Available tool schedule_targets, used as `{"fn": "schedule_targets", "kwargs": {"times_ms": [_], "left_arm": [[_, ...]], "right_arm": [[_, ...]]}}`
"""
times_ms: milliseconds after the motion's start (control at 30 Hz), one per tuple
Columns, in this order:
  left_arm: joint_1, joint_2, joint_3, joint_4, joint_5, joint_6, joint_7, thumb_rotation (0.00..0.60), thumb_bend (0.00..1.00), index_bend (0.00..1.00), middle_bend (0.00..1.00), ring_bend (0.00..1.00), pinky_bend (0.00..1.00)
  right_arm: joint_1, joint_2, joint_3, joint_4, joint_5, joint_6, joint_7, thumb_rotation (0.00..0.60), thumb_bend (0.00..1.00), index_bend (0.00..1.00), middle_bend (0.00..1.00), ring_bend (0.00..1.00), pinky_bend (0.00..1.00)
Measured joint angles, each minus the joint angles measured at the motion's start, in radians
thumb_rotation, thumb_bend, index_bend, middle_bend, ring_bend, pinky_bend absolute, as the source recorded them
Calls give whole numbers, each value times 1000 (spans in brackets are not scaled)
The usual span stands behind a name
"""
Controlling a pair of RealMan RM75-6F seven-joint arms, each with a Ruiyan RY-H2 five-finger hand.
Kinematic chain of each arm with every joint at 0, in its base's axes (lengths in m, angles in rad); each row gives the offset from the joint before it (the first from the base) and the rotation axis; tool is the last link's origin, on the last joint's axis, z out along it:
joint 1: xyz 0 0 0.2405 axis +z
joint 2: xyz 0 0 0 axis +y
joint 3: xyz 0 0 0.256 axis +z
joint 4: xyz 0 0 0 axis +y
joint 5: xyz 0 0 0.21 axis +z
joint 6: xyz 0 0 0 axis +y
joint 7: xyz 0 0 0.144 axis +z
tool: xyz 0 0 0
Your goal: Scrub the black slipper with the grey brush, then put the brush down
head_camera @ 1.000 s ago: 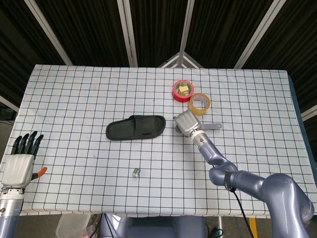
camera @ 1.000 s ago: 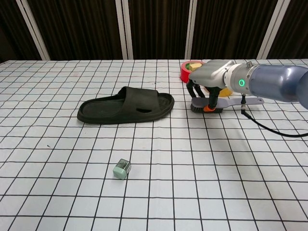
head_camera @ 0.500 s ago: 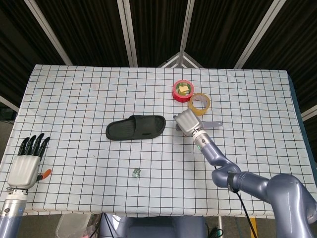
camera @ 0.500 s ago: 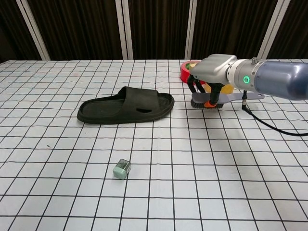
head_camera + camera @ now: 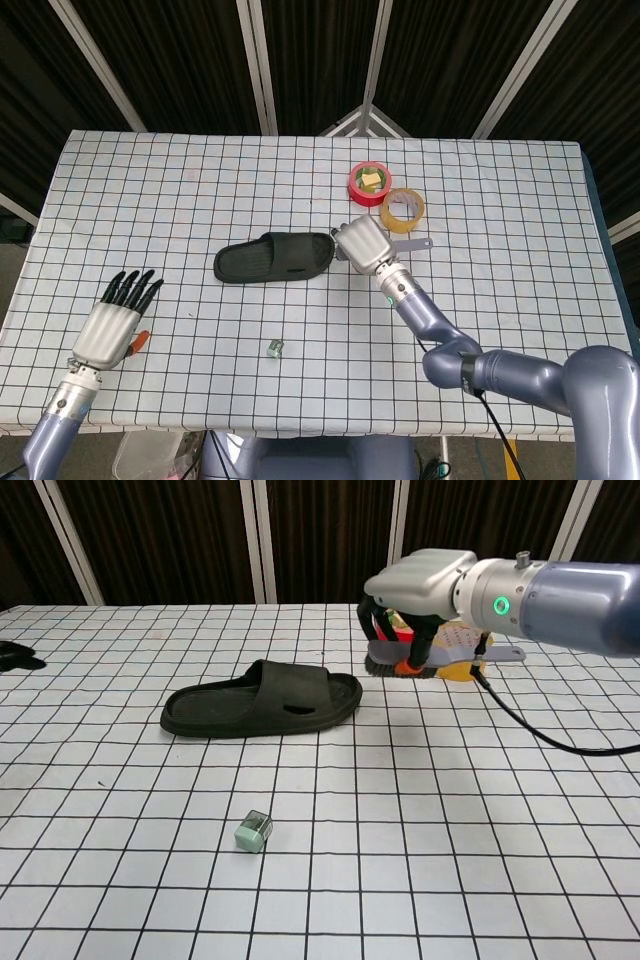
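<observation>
Since a second ago my right hand (image 5: 415, 585) has lifted the brush (image 5: 440, 660) off the table (image 5: 500, 200) and carried it toward the slipper (image 5: 274, 257); it now hangs just beside the slipper's right end. My fingers are wrapped around the brush head, bristles down, handle pointing right, away from the slipper. The slipper lies mid-table, long axis left to right. My left hand (image 5: 110, 325) has moved in over the table's left edge, fingers spread, holding nothing.
</observation>
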Motion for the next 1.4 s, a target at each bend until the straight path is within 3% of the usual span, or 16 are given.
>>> {"fn": "schedule_targets", "kwargs": {"times_ms": [200,367,667,933,1100,1400], "left_arm": [[-103,-8,-59,-17,-71,-142,36,600,436,0,1,4,45],[-197,-39,-108,6,-190,-276,82,600,459,0,9,11,45],[-318,-95,-158,61,-367,-398,174,600,504,15,32,27,41],[-397,-141,-161,141,-493,-473,219,600,525,20,40,27,40],[-436,-164,-140,166,-547,-498,245,600,582,23,43,28,40],[-473,-183,-101,210,-638,-526,270,600,585,26,44,29,40]], "right_arm": [[49,-5,22,-27,21,-5,-42,600,578,834,702,613,656],[93,-49,37,-20,55,-21,-57,600,578,833,702,613,656],[155,-123,64,25,61,-39,-44,600,578,833,704,614,656],[199,-174,85,84,64,-47,-26,600,578,834,705,614,656],[215,-192,94,118,66,-48,-10,600,578,834,706,615,656],[222,-207,105,141,49,-23,23,600,578,841,713,624,669]]}}
